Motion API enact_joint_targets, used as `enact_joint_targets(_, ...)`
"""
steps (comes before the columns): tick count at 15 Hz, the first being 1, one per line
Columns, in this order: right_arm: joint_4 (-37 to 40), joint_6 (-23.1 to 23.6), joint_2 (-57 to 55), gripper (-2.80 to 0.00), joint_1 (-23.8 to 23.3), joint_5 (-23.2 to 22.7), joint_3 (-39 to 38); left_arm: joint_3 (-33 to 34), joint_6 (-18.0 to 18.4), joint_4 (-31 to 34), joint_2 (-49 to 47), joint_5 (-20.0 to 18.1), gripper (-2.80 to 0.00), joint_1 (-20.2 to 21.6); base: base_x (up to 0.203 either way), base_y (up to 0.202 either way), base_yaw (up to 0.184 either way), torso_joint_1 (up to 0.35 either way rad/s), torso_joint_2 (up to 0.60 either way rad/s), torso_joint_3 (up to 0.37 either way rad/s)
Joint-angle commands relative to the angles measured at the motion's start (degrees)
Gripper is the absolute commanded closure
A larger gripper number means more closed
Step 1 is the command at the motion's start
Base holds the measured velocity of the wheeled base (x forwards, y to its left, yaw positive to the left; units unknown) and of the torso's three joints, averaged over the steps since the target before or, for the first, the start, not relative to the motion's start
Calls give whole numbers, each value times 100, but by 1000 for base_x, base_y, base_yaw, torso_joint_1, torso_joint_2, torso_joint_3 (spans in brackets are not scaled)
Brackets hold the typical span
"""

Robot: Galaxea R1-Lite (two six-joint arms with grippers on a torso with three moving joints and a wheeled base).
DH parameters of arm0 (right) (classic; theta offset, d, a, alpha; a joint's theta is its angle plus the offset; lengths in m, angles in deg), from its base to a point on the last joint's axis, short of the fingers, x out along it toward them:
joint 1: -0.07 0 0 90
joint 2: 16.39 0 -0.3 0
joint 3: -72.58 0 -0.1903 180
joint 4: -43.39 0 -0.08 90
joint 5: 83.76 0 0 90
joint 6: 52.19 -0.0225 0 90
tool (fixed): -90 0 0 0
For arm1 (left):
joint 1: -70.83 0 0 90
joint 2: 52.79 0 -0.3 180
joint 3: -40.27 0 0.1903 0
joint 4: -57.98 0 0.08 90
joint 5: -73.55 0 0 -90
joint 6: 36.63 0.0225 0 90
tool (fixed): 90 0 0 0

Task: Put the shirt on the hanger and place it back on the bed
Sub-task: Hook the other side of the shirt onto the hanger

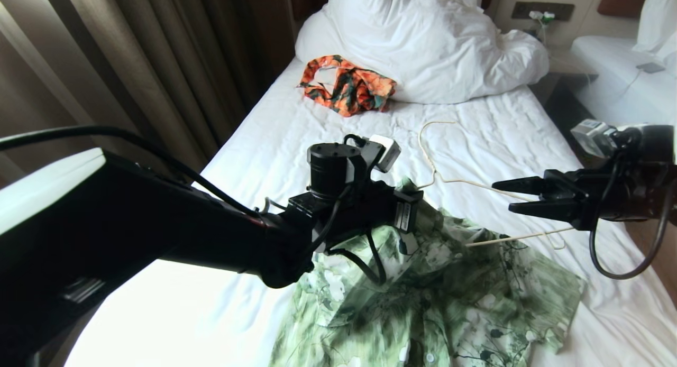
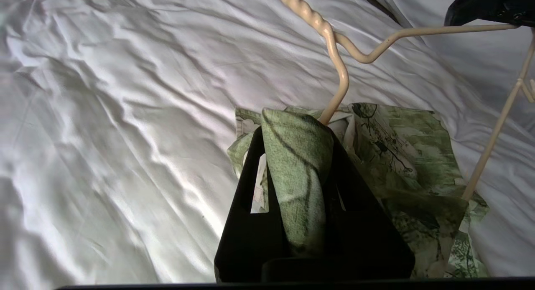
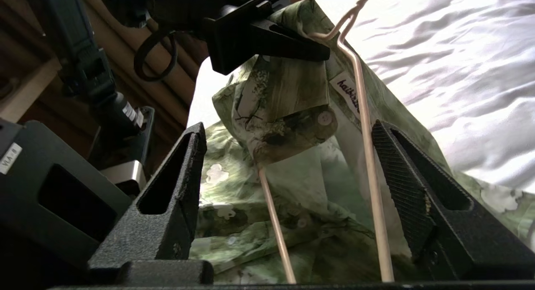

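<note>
While the left gripper [image 2: 294, 156] pinches the shirt [image 1: 423, 298] collar, the hanger [image 3: 368, 156] wires pass untouched between the wide-open right gripper [image 1: 502, 195]; only the right wrist view shows the collar label [image 3: 349, 93].

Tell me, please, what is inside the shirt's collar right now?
One shoulder of the hanger runs into the shirt at the collar; how far is hidden by fabric that the left gripper's fingers pinch.

Soft printed cloth shirt [image 1: 423, 298], smooth glossy wire hanger [image 1: 439, 171], wrinkled matt sheet [image 1: 275, 139]
</note>
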Motion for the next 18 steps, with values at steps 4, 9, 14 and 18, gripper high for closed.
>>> enact_joint_targets(4, 281, -1147, 1335, -280, -79, 1558, -270, 402, -117, -10, 640, 107, 0, -86, 0, 0, 0, 0, 0, 0)
enact_joint_targets(9, 278, -2371, 1761, 0, -121, 3091, -215, 494, -188, 176, 1055, 346, 0, -244, 0, 0, 0, 0, 0, 0)
enact_joint_targets(14, 544, -2993, 1765, 0, -47, 3793, 139, 751, -241, 297, 1354, 362, 0, -358, 0, 0, 0, 0, 0, 0)
enact_joint_targets(18, 2909, -2734, 1532, 0, 359, 5055, 1034, 853, -406, 569, 1645, 362, 0, -490, 0, 0, 0, 0, 0, 0)
